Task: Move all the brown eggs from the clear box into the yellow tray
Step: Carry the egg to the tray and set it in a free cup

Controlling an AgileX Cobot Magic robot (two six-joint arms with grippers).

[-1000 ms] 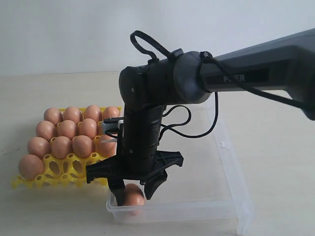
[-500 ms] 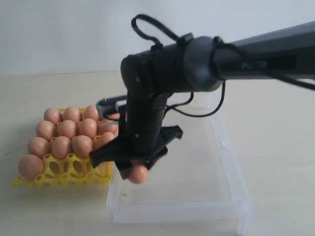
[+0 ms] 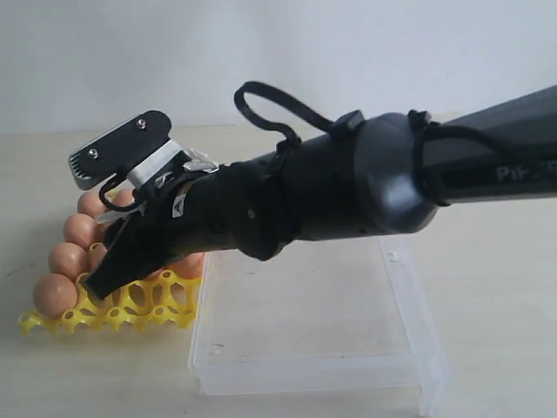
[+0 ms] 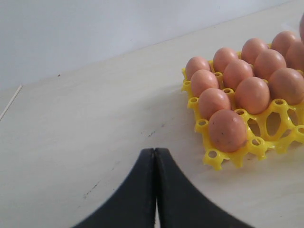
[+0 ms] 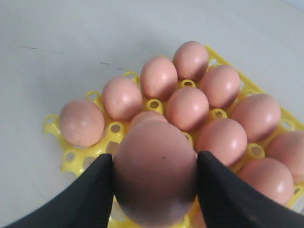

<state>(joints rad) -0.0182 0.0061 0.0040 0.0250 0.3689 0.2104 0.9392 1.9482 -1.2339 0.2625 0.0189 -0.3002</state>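
Tray (image 3: pixel 130 306) on surface (image 3: pixel 487 287), just left of box (image 3: pixel 305 376), by its left wall. Eggs (image 5: pixel 190 108) sit in tray cups: back rows filled, front row holds one at its left end. One more egg (image 5: pixel 154 171) between right fingers (image 5: pixel 92 194), above tray.

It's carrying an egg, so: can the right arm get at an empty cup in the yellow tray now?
Probably yes. The right gripper holds the egg above the yellow tray, and the empty cups in its front row lie open, with nothing covering them.
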